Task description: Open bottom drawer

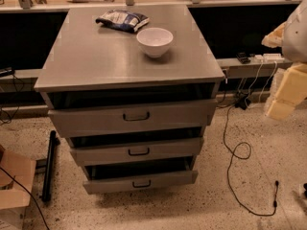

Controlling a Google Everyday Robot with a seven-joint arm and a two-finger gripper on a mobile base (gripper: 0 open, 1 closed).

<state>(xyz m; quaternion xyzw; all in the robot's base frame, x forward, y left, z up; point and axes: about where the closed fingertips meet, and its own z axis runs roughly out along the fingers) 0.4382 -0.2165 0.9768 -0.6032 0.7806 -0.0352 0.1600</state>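
Speckled floor (216, 205), bottom drawer (141, 181) ajar, hand (286, 91) far right

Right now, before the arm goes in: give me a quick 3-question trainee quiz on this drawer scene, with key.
1. True or false: the gripper is touching the bottom drawer.
2. What lies on the cabinet top behind the white bowl? A) a mug B) a dark snack bag C) a sponge
3. How many drawer fronts show a dark gap above them?
Key: 1 false, it sits at the right edge of the view, apart from the cabinet. 2 B. 3 three.
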